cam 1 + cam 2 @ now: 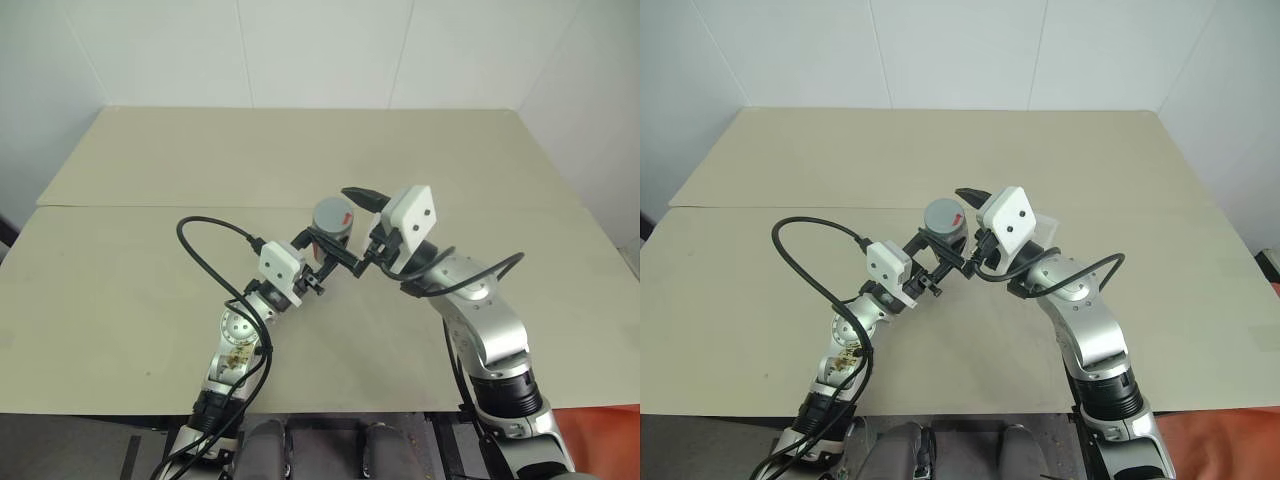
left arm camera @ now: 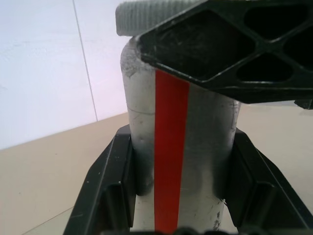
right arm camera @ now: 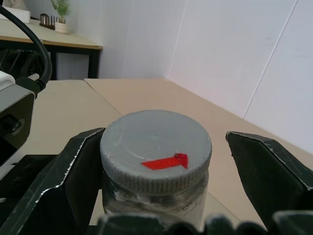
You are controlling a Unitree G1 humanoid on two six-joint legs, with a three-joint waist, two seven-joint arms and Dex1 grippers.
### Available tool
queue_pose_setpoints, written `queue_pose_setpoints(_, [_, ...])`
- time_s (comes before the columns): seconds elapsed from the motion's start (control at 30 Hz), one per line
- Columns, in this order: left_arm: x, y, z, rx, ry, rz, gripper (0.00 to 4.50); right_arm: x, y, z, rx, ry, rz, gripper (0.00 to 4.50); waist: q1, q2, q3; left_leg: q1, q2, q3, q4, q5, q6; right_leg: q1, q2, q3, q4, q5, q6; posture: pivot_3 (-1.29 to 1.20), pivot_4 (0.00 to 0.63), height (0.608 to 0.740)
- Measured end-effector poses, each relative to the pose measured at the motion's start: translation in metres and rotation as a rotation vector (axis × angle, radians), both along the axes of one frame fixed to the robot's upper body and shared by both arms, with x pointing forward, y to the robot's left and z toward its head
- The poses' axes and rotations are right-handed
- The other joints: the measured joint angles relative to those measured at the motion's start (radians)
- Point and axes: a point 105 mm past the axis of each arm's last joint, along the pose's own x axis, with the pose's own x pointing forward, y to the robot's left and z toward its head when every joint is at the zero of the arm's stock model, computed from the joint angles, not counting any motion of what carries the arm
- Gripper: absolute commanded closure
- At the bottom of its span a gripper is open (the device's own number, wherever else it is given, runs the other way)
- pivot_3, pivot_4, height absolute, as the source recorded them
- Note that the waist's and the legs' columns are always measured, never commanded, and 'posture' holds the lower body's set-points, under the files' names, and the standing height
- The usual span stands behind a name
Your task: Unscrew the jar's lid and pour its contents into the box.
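Your left claw [image 1: 322, 262] clamps the jar [image 2: 176, 161] to resist twisting; your right claw [image 3: 156, 161] straddles the lid [image 3: 155, 147], jaws apart, from 3 o'clock.

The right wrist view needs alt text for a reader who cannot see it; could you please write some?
A grey ribbed lid with a red arrow mark sits on the jar, between the open fingers of the right gripper; one finger touches its edge, the other stands clear. Behind lie a beige table and white walls.
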Motion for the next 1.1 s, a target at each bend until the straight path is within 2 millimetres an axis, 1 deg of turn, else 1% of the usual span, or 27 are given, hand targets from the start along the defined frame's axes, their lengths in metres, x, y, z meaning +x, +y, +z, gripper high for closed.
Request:
queue_pose_setpoints(0.4, [0.0, -0.002, -0.004, 0.009, 0.014, -0.013, 2.53, -0.001, 0.001, 0.001, 0.012, 0.006, 0.01, 0.02, 0.0, 0.0, 0.0, 0.0, 0.0, 0.0, 0.0, 0.0, 0.0, 0.0, 0.0, 0.0, 0.0, 0.0, 0.0, 0.0, 0.15, 0.74])
queue_pose_setpoints(0.43, [0.0, -0.002, -0.005, 0.01, 0.016, -0.013, 2.53, -0.001, 0.001, 0.001, 0.017, 0.01, 0.015, 0.41, 0.0, 0.0, 0.0, 0.0, 0.0, 0.0, 0.0, 0.0, 0.0, 0.0, 0.0, 0.0, 0.0, 0.0, 0.0, 0.0, 0.15, 0.74])
queue_pose_setpoints(0.47, [0.0, -0.002, -0.005, 0.011, 0.017, -0.014, 2.53, -0.002, 0.001, 0.001, 0.022, 0.014, 0.02, 0.58, 0.0, 0.0, 0.0, 0.0, 0.0, 0.0, 0.0, 0.0, 0.0, 0.0, 0.0, 0.0, 0.0, 0.0, 0.0, 0.0, 0.15, 0.74])
queue_pose_setpoints(0.57, [0.0, -0.002, -0.005, 0.012, 0.017, -0.017, 2.53, -0.004, 0.003, -0.001, 0.023, 0.026, 0.036, 1.58, 0.0, 0.0, 0.0, 0.0, 0.0, 0.0, 0.0, 0.0, 0.0, 0.0, 0.0, 0.0, 0.0, 0.0, 0.0, 0.0, 0.15, 0.74])
queue_pose_setpoints(0.6, [0.0, -0.002, -0.005, 0.012, 0.017, -0.018, 2.53, -0.004, 0.003, -0.001, 0.025, 0.03, 0.038, 1.7, 0.0, 0.0, 0.0, 0.0, 0.0, 0.0, 0.0, 0.0, 0.0, 0.0, 0.0, 0.0, 0.0, 0.0, 0.0, 0.0, 0.15, 0.74])
queue_pose_setpoints(0.97, [0.0, -0.002, -0.006, 0.018, 0.018, -0.023, 2.53, -0.005, 0.003, -0.001, 0.017, 0.03, 0.046, 1.71, 0.0, 0.0, 0.0, 0.0, 0.0, 0.0, 0.0, 0.0, 0.0, 0.0, 0.0, 0.0, 0.0, 0.0, 0.0, 0.0, 0.15, 0.74])
queue_pose_setpoints(1.1, [-0.005, -0.001, -0.011, 0.02, 0.035, -0.065, 2.53, -0.009, 0.001, -0.004, -0.024, 0.038, 0.101, 1.71, 0.0, 0.0, 0.0, 0.0, 0.0, 0.0, 0.0, 0.0, 0.0, 0.0, 0.0, 0.0, 0.0, 0.0, 0.0, 0.0, 0.15, 0.74])
